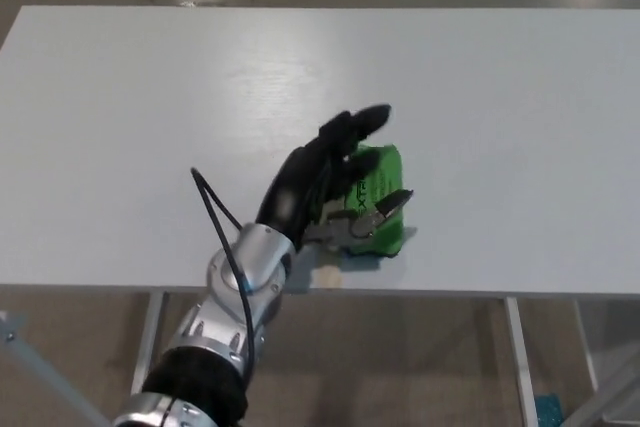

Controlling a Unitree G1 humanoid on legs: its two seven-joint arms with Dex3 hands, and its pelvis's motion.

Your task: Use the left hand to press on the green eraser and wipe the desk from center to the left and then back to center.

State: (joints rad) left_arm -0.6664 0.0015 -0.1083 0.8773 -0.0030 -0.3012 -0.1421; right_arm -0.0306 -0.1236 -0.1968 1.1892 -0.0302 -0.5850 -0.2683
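Near front edge of white rectangular desk [500, 127], approx. centre, flat green rubber eraser [378, 197] is seen, tilted. Black left hand [335, 177] has it from the side between thumb and fingers, now opening to let go. Wipe judged near completion; right hand not visible.

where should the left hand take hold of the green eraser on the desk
By its sides, between thumb and fingers, coming in from the left. The green eraser is tilted up near the front edge of the desk, and the left hand already is around it from that side.
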